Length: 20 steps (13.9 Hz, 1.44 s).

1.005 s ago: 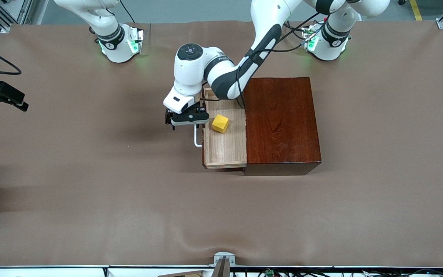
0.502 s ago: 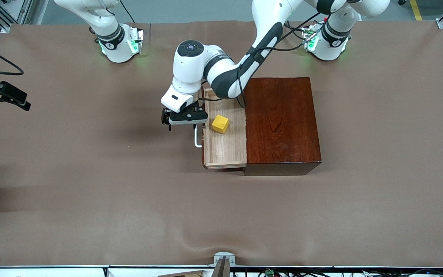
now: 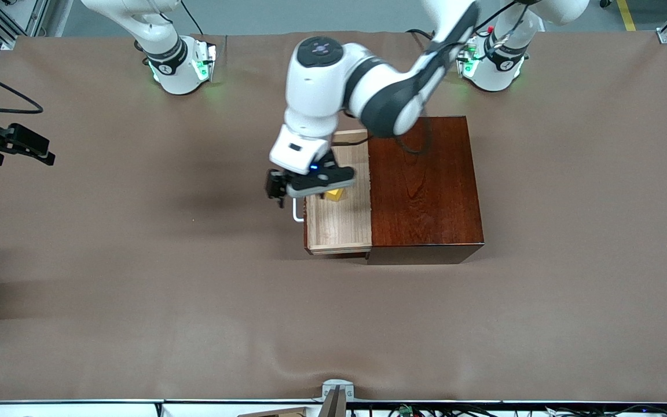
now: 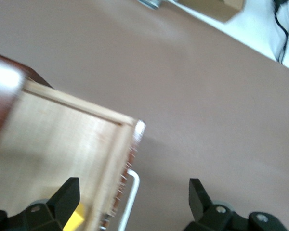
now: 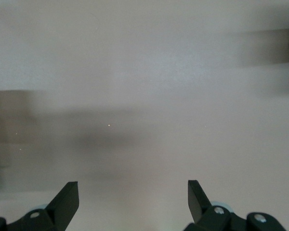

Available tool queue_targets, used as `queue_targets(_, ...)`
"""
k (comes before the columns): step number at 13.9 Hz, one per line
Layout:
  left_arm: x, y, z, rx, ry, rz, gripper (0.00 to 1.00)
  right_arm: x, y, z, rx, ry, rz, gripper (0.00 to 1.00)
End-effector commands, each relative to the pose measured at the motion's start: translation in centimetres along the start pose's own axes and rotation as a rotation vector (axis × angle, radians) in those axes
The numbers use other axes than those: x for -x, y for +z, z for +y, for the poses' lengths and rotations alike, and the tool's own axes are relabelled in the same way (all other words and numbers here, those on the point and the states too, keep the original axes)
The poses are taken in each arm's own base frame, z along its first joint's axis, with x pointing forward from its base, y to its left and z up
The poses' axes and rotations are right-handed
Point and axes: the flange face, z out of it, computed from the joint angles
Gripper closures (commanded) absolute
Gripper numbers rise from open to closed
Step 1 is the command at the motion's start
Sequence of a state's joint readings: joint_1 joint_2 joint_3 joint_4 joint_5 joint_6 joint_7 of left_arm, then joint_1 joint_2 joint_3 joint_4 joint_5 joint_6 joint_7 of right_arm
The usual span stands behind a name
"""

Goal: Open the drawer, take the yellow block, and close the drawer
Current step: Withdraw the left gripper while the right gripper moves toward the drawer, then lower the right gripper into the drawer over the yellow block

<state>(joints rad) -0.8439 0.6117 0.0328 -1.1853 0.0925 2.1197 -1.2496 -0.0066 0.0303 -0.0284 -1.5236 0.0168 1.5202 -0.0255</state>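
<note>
The yellow block [image 3: 335,195], a small bright cube, is seen in the pulled-out drawer [image 3: 339,226] (pale wood, white loop handle) of the reddish-brown box [image 3: 423,185]. The left gripper [image 3: 309,184], fingers spread, has been raised and shifted over the block. The right gripper [image 5: 132,202] is parked wide open above bare table [image 3: 136,301].

Front view: high, facing both arm bases across the worktop [image 3: 136,324]. Wrist views: close, looking down; left shares the drawer [image 4: 58,144] [image 3: 339,223].
</note>
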Motion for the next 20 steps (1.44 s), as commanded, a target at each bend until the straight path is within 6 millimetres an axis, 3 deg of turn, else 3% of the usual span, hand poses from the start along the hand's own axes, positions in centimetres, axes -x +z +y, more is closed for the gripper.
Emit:
queue_targets(1, -3.4, -2.8, -2.5, -0.043, -0.029, -0.018, 0.0, 0.2, 0.8, -0.4, -0.017, -0.02, -0.01, 0.0)
queue_targets(3, -6.0, -3.9, -4.5, -0.083, -0.032, -0.027, 0.0, 0.2, 1.1, -1.6, -0.017, -0.026, -0.017, 0.0)
queue_targets(5, -7.4, -4.6, -7.2, -0.143, -0.006, -0.05, 0.0, 0.3, 1.6, -3.4, -0.023, -0.037, -0.026, 0.0)
queue_targets(9, -12.0, -7.4, -14.3, -0.177, 0.018, -0.071, 0.0, 0.3, 2.5, -8.1, -0.033, 0.008, -0.028, 0.0)
queue_targets(12, -15.7, -9.3, -20.0, -0.193, 0.041, -0.075, 0.0, 0.9, 3.3, -14.3, -0.025, 0.103, -0.028, 0.0)
queue_targets(20, -22.7, -13.8, -34.2, -0.222, 0.157, -0.088, 0.0, 6.2, 6.9, -35.6, -0.082, 0.568, -0.02, 0.0)
